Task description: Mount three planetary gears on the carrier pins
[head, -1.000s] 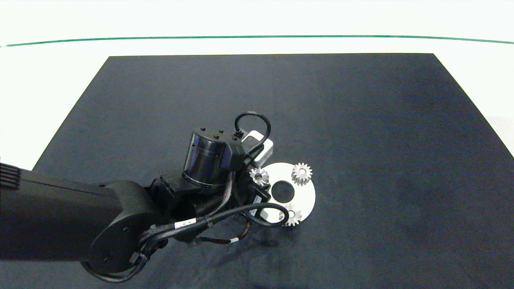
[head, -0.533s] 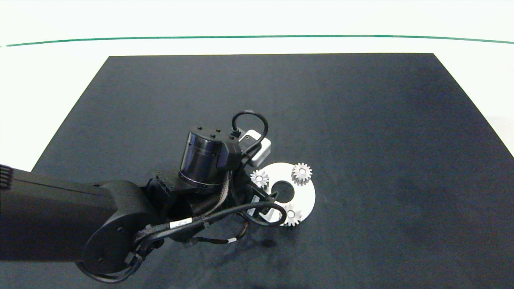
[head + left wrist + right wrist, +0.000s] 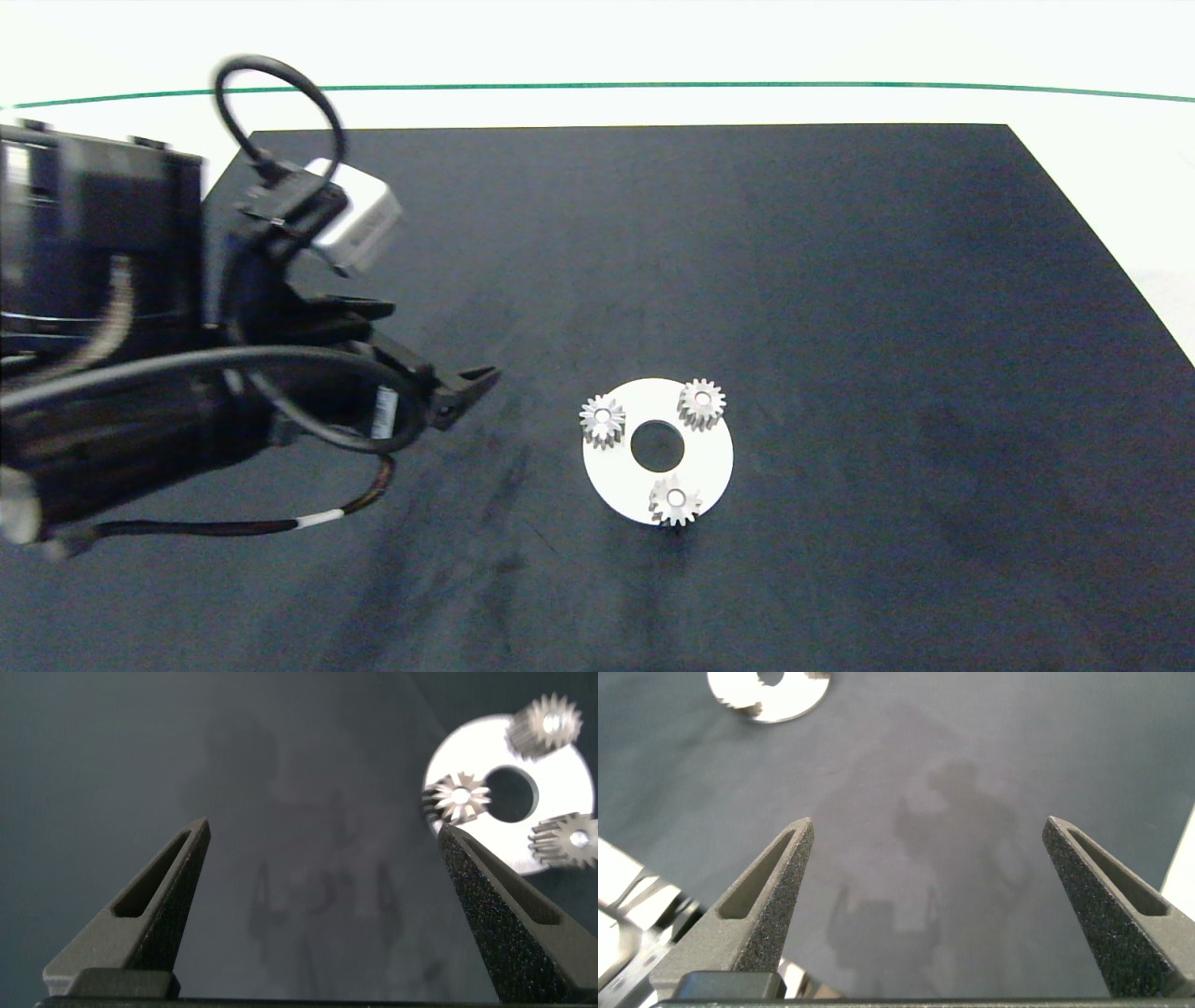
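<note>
Scene: a dark mat [image 3: 653,233] covers the counter [image 3: 597,47]; a white disc [image 3: 702,455] lies on it, nearer the front edge than the back
Planetary gears: three silvery planetary gears sit on the disc in a triangle, one at far-left [image 3: 602,420], one at far-right [image 3: 701,403], one nearest the robot [image 3: 674,500]; each shows a pale carrier pin end in its bore, so all three look seated
Left end effector: [image 3: 462,387] raised, well apart from the disc on its left; released, fingers [image 3: 154,896] spread wide, holding nothing
Right end effector: [image 3: 929,896] out of the head view, hovering over bare mat; fingers wide apart, empty
Step in hand: judged as clearing away after the last gear; best done by pulling straight back and up, so cables do not brush the gears
Change: half a second earlier the left arm crowded the disc's left edge; now it has withdrawn, and gears and disc have not shifted
</note>
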`<state>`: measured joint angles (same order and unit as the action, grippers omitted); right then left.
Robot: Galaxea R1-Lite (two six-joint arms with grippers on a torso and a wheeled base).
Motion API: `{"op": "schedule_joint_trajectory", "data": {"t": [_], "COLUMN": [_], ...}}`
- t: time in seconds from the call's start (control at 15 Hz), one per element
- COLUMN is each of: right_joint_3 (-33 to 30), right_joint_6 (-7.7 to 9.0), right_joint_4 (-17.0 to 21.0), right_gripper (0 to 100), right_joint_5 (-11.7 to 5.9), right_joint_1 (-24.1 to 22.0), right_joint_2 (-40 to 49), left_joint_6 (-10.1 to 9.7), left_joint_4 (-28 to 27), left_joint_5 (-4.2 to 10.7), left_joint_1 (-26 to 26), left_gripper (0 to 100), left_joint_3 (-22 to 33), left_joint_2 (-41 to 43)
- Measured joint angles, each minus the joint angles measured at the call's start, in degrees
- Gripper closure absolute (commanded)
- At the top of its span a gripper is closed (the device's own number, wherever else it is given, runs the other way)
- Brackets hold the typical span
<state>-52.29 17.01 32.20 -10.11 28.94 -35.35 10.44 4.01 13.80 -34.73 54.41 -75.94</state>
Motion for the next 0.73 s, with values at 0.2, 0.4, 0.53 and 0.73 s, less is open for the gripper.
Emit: {"op": "schedule_joint_trajectory", "data": {"t": [0.2, 0.4, 0.53, 0.73], "right_joint_3": [0.0, 0.5, 1.9, 8.1], "right_joint_6": [-0.26, -0.33, -0.28, -0.12], "right_joint_4": [-1.8, -2.0, -1.7, -1.7], "right_gripper": [0, 0, 0, 0], "right_joint_5": [-1.99, -2.29, -2.35, -2.21], "right_joint_1": [-6.2, -16.2, -21.7, -26.5], "right_joint_2": [-0.3, 2.3, 6.9, 18.5], "left_joint_6": [-0.99, -1.37, -1.51, -1.62], "left_joint_4": [-7.7, -16.5, -22.3, -27.9], "left_joint_5": [0.15, 0.12, -0.18, -0.74], "left_joint_1": [11.4, 21.4, 26.3, 30.4], "left_gripper": [0, 0, 0, 0], "left_joint_3": [-1.5, -2.5, -3.7, -8.4], "left_joint_2": [14.9, 29.7, 39.7, 55.7]}}
